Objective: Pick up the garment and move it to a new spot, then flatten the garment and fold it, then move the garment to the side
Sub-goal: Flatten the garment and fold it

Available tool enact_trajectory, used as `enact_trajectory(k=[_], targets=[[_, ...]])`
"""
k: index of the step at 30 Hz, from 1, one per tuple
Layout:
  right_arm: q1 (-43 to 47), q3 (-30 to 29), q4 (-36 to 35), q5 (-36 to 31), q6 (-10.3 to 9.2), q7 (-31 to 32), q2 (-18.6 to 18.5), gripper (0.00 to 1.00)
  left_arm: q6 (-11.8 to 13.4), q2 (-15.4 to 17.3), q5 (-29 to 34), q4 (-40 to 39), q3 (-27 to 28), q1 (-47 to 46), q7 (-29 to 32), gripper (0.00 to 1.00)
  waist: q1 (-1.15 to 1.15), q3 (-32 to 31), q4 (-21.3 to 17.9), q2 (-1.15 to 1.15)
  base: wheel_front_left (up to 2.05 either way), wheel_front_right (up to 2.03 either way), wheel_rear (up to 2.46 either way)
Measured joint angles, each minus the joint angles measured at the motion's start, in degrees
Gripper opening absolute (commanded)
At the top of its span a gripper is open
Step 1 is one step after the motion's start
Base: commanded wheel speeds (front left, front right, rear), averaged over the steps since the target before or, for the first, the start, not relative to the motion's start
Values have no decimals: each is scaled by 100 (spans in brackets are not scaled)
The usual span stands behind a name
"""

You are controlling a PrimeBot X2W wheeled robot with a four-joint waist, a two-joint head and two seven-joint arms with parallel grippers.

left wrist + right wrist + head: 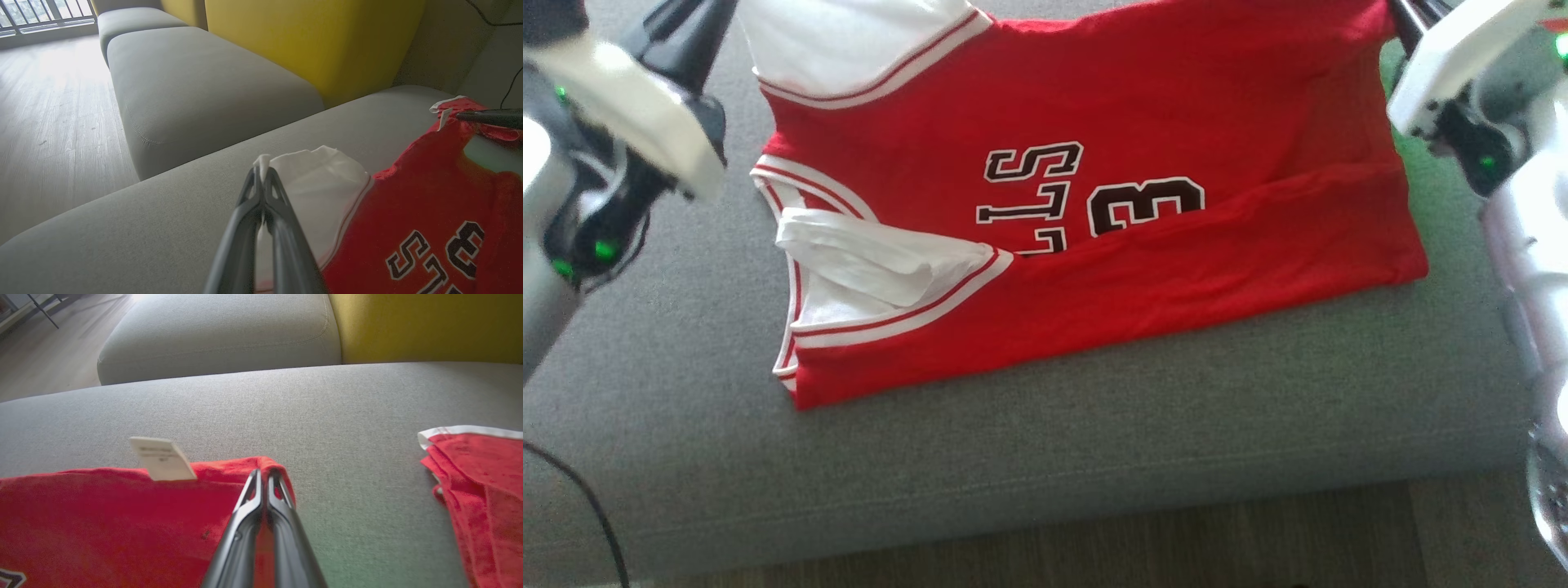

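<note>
You had the red jersey (1094, 245) spread across the grey sofa seat (1013, 457), its black lettering facing up and its near strip doubled over so that it covered the lower part of the letters. That suggested to me the folding stage was under way rather than the first move. Your left claw (263, 173) was pinched tight on the edge of the white sleeve panel (322, 183) at about 11 o'clock of the jersey in the head view. Your right claw (265, 473) was clamped on the red corner at about 1 o'clock, just beside the white label (162, 458) that stood up from that edge. Holding the two far corners together made sense: it kept that edge taut and level between the arms, so the cloth could be drawn over as one straight line instead of sagging in the middle. A second white sleeve lay bunched at 9 o'clock and looked likely to leave a lump if folded over as it was. The yellow backrest (310, 41) rose beyond the seat at 12 o'clock, and bare cushion lay at 6 o'clock, near the front edge.
</note>
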Motion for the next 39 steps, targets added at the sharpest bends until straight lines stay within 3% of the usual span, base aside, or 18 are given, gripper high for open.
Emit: enact_trajectory(k=[10, 21, 31, 36, 37, 38, 39], targets=[[1212, 287, -1618, 808, 0, 761, -746, 0, 742, 872, -323, -1951, -123, 1111, 13, 0, 0, -85, 106, 0, 0, 0, 0], [2515, -261, -3340, 805, 0, 1634, -1037, 0, 1484, 1405, -337, -3117, -271, 1889, -27, 0, 0, -19, 243, 0, 0, 0, 0], [3465, -879, -4542, 531, 0, 2347, -900, 0, 1772, 1468, -495, -3412, -360, 2400, -131, 0, 0, -25, 278, 0, 0, 0, 0], [3658, -899, -4830, 341, 0, 2561, -691, 0, 1939, 1122, -522, -3226, -437, 2627, -242, 0, 1, 17, 257, 0, 0, 0, 0], [3672, -900, -4832, 304, 0, 2561, -680, 12, 1983, 1000, -522, -3138, -449, 2675, -278, 0, 1, 24, 253, 0, 0, 0, 0], [3679, -904, -4834, 266, 0, 2560, -679, 64, 2013, 873, -522, -3049, -453, 2711, -293, 0, 1, 25, 251, 0, 0, 0, 0], [3683, -906, -4852, 212, 0, 2557, -675, 100, 2037, 751, -508, -2954, -452, 2741, -321, 7, 1, 20, 250, 0, 0, 0, 0]])
